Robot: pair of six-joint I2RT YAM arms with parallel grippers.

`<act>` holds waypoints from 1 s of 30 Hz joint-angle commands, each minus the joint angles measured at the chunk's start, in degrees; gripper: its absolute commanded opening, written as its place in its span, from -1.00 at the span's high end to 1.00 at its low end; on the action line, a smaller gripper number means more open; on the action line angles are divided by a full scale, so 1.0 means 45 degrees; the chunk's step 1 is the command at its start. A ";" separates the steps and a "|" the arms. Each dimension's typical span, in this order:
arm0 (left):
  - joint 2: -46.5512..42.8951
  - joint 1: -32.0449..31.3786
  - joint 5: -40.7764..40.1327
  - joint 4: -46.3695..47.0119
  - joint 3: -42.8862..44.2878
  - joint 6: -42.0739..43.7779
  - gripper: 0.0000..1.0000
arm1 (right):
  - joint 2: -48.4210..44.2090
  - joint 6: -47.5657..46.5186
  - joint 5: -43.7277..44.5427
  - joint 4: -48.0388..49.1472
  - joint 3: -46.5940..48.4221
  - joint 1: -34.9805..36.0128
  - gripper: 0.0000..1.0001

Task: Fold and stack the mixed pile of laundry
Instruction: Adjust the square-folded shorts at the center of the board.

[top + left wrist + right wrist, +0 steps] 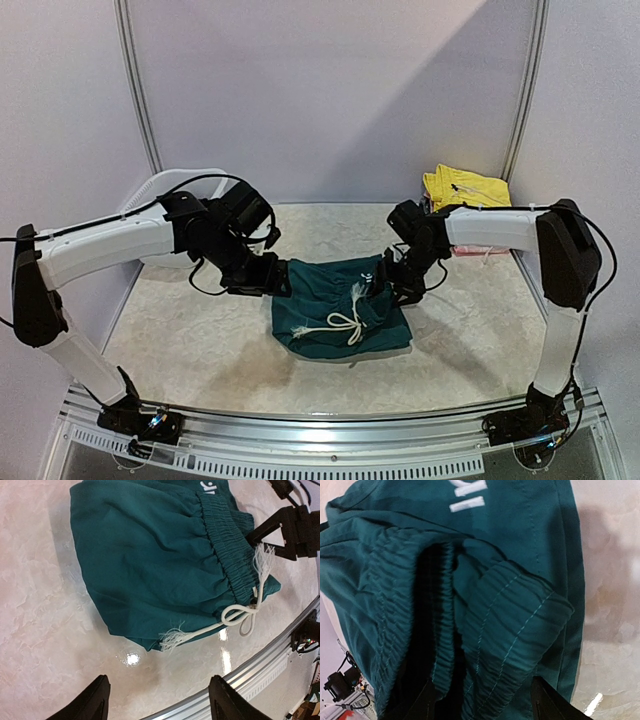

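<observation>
**Teal shorts mid-fold, both grippers spread**

Middle of table: white drawstring (340, 325) lies in a bow on the teal shorts (335, 295), bunched at centre. Left gripper (159, 682), fingers apart, hovers over bare table beside their left edge. Right gripper (482, 690), fingers apart, straddles the waistband (495, 620). Rear: yellow garment (465, 187) right, white tub (160, 190) left. Judged: shorts being folded; next, pinch both sides and lay flat

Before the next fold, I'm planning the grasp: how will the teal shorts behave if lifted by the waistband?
The teal shorts look floppy: their wrinkles suggest they would sag and unfold. Probably light, since the cloth lies thin and flat. The loose white drawstring would likely dangle and could snag.
</observation>
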 commanded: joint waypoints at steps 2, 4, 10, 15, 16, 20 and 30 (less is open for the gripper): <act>-0.0298 0.0123 0.0026 0.0073 -0.0187 0.0075 -0.35 | 0.0670 -0.0155 0.0057 -0.0143 0.0331 -0.0108 -0.22; -0.0346 0.0123 -0.0001 0.0032 -0.0243 0.0123 -0.35 | 0.0770 -0.0140 0.0005 -0.0076 0.0332 -0.0105 -0.11; -0.0571 0.0123 -0.0042 -0.0052 -0.0484 0.0152 -0.32 | 0.1058 -0.0245 -0.0375 0.0222 0.0615 -0.0110 0.56; -0.0893 0.0122 -0.0215 -0.0061 -0.0676 0.0134 -0.27 | 0.1091 -0.1188 -0.0074 -0.1062 0.2005 -0.0092 0.99; -0.0971 0.0123 -0.0250 -0.0053 -0.0698 0.0114 -0.27 | 0.1038 -0.1503 0.0167 -0.1480 0.2401 -0.0084 1.00; -0.1213 0.0123 -0.0388 -0.0183 -0.0726 0.0124 -0.25 | 0.1058 -0.2717 0.1093 -0.2933 0.4092 -0.0089 1.00; -0.1165 0.0123 -0.0548 -0.0865 -0.0339 0.0454 -0.22 | 0.2521 -0.4959 0.3734 -0.3779 0.6485 -0.0229 1.00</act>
